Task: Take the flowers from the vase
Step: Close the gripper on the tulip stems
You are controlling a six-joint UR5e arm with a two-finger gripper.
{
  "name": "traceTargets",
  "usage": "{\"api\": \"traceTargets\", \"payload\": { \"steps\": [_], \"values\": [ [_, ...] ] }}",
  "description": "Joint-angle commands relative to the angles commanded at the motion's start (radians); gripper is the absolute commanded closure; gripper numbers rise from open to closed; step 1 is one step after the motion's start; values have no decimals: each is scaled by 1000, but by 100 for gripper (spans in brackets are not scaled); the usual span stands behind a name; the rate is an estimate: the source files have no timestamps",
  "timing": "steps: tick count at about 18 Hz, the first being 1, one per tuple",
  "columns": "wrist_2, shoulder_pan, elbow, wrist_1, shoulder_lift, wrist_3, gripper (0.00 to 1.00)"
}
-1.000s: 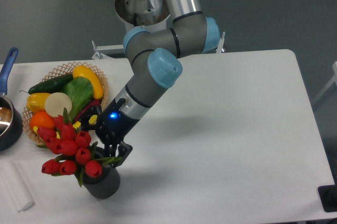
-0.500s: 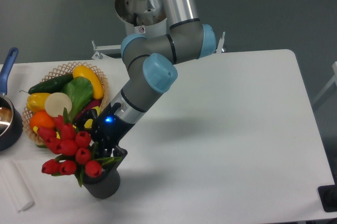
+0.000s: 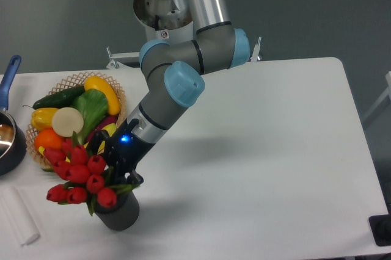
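Flowers [image 3: 78,174] sit in vase [image 3: 119,211] nr front-left corner of surface [image 3: 275,150]; heads lean out left over the rim, toward left edge. Bunch is wider than vase.

End effector [image 3: 122,177] is down at the bunch's right side, just above vase rim, in among stems/leaves. Fingers mostly hidden by foliage; can't tell if spread or pinching stems.

Handling (judgement): bunch prob. light and artificial, w/ smooth glossy buds and thin bendy stems. Buds would slip or deform, so poor hold. Best grip = stems gathered just above rim, where they're tightest. Lift straight up along vase axis; a sideways pull could tip the vase, which looks small and narrow-based. Top-heavy lean to the left means bunch may swing once free.

Materials/shapes:
- vase: dark grey cylinder, matte, round rim.
- tulips: red oval buds, green leaves.
- basket [image 3: 116,92]: woven, tan, open lattice rim, at left edge behind the flowers; holds toy produce in yellow, green, orange, white, all smooth plastic look.
- pot [image 3: 9,144]: dark, blue handle, far left edge.
- surface: white, flat, matte.
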Motion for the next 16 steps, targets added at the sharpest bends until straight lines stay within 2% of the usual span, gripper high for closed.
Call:
{"api": "traceTargets", "payload": {
  "steps": [5, 10, 16],
  "values": [
    [-3, 8, 11, 0, 8, -34, 61],
    [-57, 28, 15, 0, 28, -51, 60],
    [-98, 61, 23, -2, 83, -107, 59]
  ]
}}
